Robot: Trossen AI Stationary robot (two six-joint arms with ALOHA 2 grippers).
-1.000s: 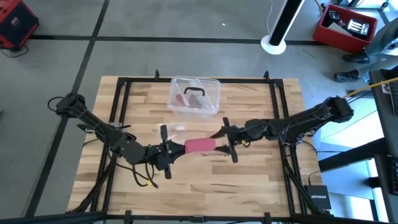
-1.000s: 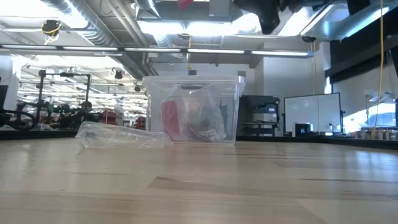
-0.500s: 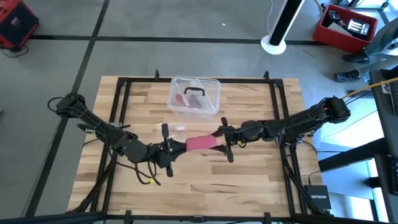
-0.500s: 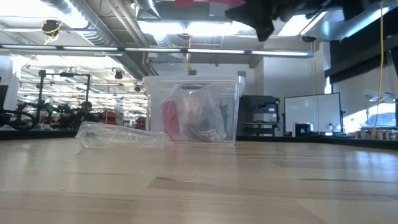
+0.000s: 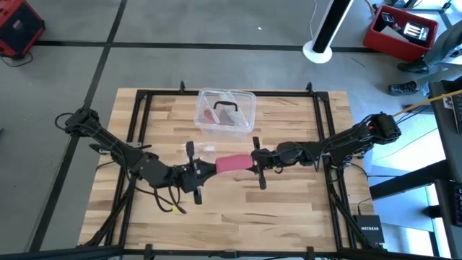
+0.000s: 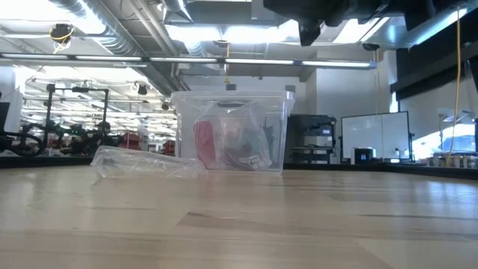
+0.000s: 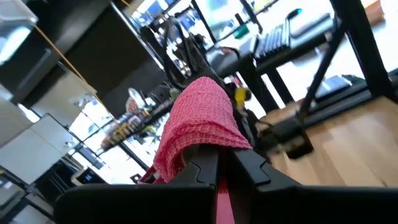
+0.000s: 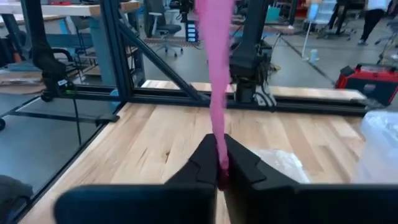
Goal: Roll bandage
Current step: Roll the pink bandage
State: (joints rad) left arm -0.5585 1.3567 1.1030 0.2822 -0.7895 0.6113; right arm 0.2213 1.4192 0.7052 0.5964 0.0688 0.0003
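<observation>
wrist views alone show pinch | left gripper (image 7: 219,163) fingers, right gripper (image 8: 217,163) fingers pinching bandage (image 5: 232,164) ends | pink strip taut between

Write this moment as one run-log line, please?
left hand: shut on bandage | right hand: shut on bandage's other end | bandage: held above table between both hands
</observation>
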